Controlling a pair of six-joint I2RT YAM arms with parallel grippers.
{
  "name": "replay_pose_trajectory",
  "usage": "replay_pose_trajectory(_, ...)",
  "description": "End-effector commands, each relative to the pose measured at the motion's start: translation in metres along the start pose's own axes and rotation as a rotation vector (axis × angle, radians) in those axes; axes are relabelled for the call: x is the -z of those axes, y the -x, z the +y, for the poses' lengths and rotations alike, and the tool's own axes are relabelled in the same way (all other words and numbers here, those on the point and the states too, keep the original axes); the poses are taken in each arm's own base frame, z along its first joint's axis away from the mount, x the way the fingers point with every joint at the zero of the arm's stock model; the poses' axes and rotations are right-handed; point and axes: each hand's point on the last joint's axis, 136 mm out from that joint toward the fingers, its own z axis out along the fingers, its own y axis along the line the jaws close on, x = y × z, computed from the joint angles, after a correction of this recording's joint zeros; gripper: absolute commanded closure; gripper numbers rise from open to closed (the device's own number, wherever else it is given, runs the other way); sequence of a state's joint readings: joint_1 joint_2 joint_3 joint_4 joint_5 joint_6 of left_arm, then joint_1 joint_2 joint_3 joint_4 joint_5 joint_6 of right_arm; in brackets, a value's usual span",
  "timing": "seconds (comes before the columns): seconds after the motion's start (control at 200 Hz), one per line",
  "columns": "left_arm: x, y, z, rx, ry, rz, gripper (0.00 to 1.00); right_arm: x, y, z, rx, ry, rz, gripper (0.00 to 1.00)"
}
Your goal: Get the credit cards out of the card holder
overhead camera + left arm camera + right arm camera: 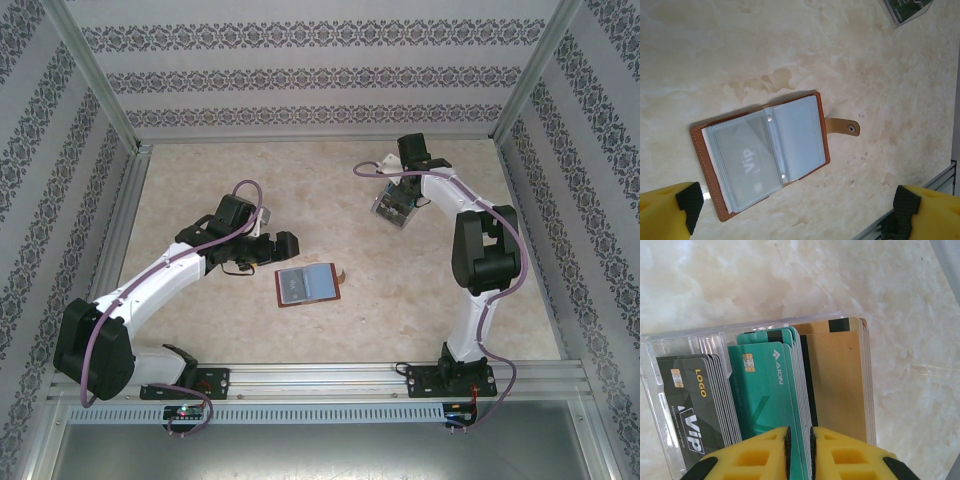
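Note:
The brown card holder [308,285] lies open on the table, its snap tab [845,127] sticking out to the right. A grey credit card [745,165] marked VIP sits inside its left clear sleeve; the right sleeve looks pale and blank. My left gripper [797,207] hangs open above the table just near of the card holder, with nothing between its fingers. My right gripper [799,450] is at the back right of the table, slightly open above a few teal cards [765,390] standing in a clear plastic box [670,340].
The clear box [393,207] also holds a stack of dark grey cards [690,405] and a stack of tan cards [835,380]. A corner of that box [907,10] shows beyond the card holder. Patterned walls and metal rails close in the table.

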State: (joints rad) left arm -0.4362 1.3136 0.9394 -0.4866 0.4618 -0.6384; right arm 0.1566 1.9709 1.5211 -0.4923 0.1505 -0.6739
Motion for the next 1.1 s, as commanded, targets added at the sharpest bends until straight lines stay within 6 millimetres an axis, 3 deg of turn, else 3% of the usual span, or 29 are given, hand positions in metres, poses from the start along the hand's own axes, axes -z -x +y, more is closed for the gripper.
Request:
replay_pose_trajectory(0.0,0.001,0.003,0.003,-0.006,0.0,-0.015,0.01,0.008,0.009,-0.015,-0.073,-0.036,-0.021,0.79)
replay_pose_trajectory(0.18,-0.005,0.002,0.007,0.009,0.013,0.004,0.0,0.047,0.025,-0.022,-0.289,-0.009,-0.103,0.79)
replay_pose_trajectory(0.265,-0.01,-0.001,0.011,0.022,0.022,0.024,0.03,0.067,0.032,-0.008,-0.403,0.05,-0.159,0.79)
replay_pose_trajectory(0.38,-0.019,-0.009,0.021,0.048,0.052,0.07,0.1,0.093,0.039,0.024,-0.519,0.135,-0.223,0.8)
replay_pose_trajectory(0.54,-0.034,-0.021,0.035,0.101,0.082,0.132,0.27,0.119,0.043,0.092,-0.622,0.296,-0.276,0.83)
replay_pose_trajectory(0.694,-0.045,-0.03,0.044,0.158,0.097,0.169,0.38,0.131,0.034,0.166,-0.666,0.446,-0.246,0.86)
replay_pose_trajectory(0.934,-0.057,-0.042,0.055,0.223,0.105,0.192,0.54,0.124,0.008,0.265,-0.668,0.574,-0.135,0.87)
replay_pose_trajectory(1.094,-0.061,-0.047,0.058,0.239,0.1,0.199,0.58,0.111,-0.003,0.305,-0.668,0.605,-0.079,0.87)
